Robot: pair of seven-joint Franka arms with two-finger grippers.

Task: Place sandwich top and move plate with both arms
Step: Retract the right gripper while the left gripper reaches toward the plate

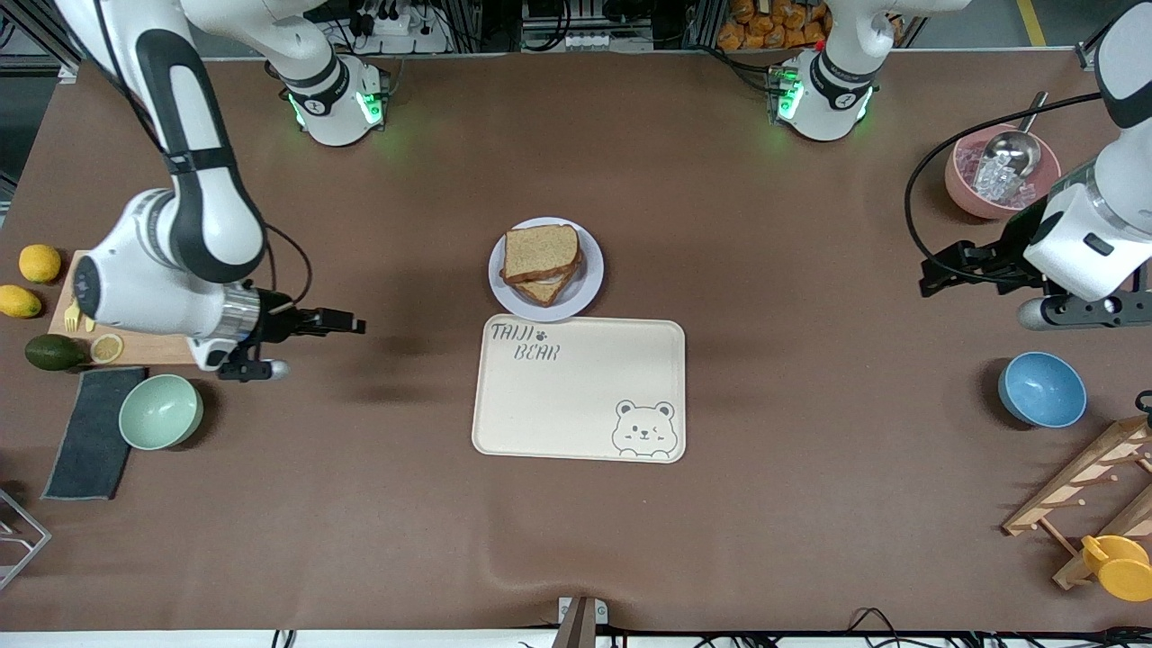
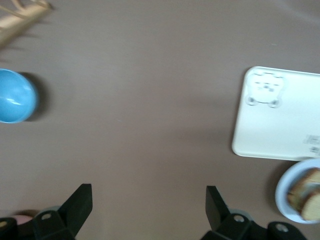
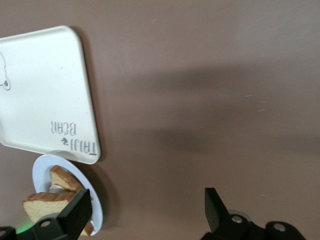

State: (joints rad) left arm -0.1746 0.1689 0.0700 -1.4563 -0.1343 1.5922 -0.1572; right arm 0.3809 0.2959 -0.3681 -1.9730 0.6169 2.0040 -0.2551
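The sandwich top [image 1: 541,252] sits on the stacked sandwich on the plate [image 1: 589,277], just above the bear tray [image 1: 580,389]. Right gripper [image 1: 346,321] hovers over bare table, jaws wide and empty, plate well ahead. Left gripper [image 1: 936,272] likewise wide open, empty, near the blue bowl [image 1: 1042,389].

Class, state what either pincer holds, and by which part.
Nothing is held. The left pincer and right pincer are both open over bare table.
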